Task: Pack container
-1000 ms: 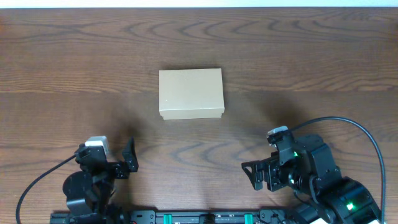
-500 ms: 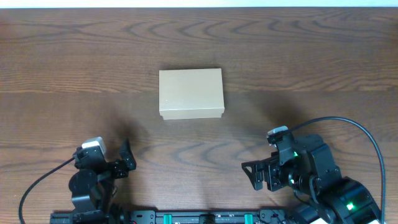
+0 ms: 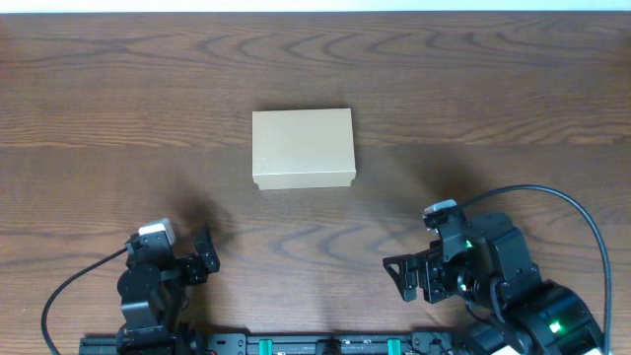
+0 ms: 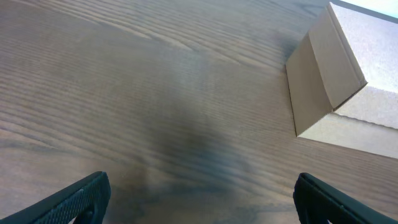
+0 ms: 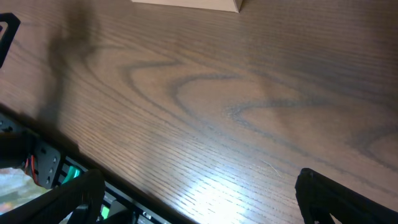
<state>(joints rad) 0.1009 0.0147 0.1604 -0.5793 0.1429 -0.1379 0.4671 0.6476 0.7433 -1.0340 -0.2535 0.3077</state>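
Observation:
The container (image 3: 303, 148) is a plain tan cardboard box lying on the wooden table with its flap lid down. It shows at the upper right of the left wrist view as the container (image 4: 333, 81), and only its bottom edge (image 5: 186, 3) shows in the right wrist view. My left gripper (image 3: 197, 261) sits near the front edge, well short of the box and to its left. It is open with bare wood between its fingers (image 4: 74, 199). My right gripper (image 3: 402, 278) sits well above the table at the front right, open and holding nothing, fingers (image 5: 339, 199) wide apart.
Dark wood-grain table (image 3: 473, 99) runs around the box on all sides. A black mounting rail (image 3: 325, 345) with green lights runs along the front edge between the two arm bases. Cables (image 3: 582, 222) loop from each arm.
My left arm has drawn back toward the front edge and moved lower, its gripper staying open. The right arm and the box have not moved.

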